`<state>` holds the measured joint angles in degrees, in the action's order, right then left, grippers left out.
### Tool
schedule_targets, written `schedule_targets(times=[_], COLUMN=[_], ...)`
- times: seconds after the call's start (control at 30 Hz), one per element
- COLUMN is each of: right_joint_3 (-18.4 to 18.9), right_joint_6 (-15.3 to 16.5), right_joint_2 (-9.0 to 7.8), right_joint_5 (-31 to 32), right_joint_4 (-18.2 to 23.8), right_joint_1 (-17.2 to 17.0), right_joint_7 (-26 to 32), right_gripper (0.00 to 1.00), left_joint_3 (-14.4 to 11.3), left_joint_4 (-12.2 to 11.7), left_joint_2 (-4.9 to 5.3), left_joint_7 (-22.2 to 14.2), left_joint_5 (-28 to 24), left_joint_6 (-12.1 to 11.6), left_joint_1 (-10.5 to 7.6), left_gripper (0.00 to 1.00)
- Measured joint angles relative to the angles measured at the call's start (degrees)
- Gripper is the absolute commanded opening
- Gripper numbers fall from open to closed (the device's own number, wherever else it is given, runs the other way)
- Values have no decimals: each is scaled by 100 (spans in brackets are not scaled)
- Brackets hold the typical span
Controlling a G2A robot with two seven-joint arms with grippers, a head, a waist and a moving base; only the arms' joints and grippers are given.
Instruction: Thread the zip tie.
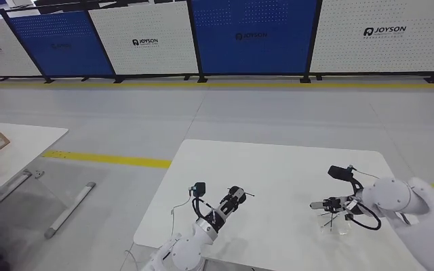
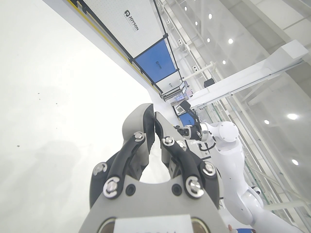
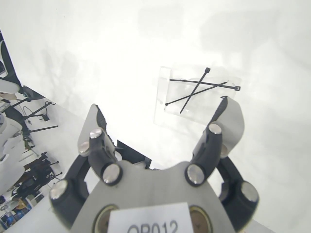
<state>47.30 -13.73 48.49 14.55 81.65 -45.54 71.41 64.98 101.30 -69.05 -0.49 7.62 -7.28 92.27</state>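
Three zip ties (image 3: 198, 87) are laid crossed on a clear tray (image 3: 165, 73), just ahead of the right gripper (image 3: 160, 104), which is spread wide. They are judged light, thin and springy; one is best pinched near its head. The left gripper (image 2: 154, 115) is closed.

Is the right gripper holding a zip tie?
No: the right gripper stands open, and the zip ties lie crossed on the clear tray.
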Motion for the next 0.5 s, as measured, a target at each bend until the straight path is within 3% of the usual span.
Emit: schedule_targets(times=[0.03, 0.1, 0.17, 0.43, 0.5], right_joint_3=[52, 180, 284, 442, 390], right_joint_6=[13, -11, -172, -499, -542], right_joint_2=[-20, -73, -118, -185, -159], right_joint_5=[9, 62, 168, 362, 372], right_joint_4=[48, 160, 277, 419, 333], right_joint_1=[-38, -137, -228, -339, -285], right_joint_7=[0, 34, 60, 379, 454], right_gripper=[89, 53, 40, 32, 35], left_joint_3=[0, 0, 0, 0, 0], left_joint_4=[0, 0, 0, 0, 0], left_joint_2=[0, 0, 0, 0, 0], left_joint_7=[0, 0, 0, 0, 0], left_joint_5=[0, 0, 0, 0, 0], left_joint_6=[0, 0, 0, 0, 0], left_joint_1=[0, 0, 0, 0, 0], left_gripper=[0, 0, 0, 0, 0])
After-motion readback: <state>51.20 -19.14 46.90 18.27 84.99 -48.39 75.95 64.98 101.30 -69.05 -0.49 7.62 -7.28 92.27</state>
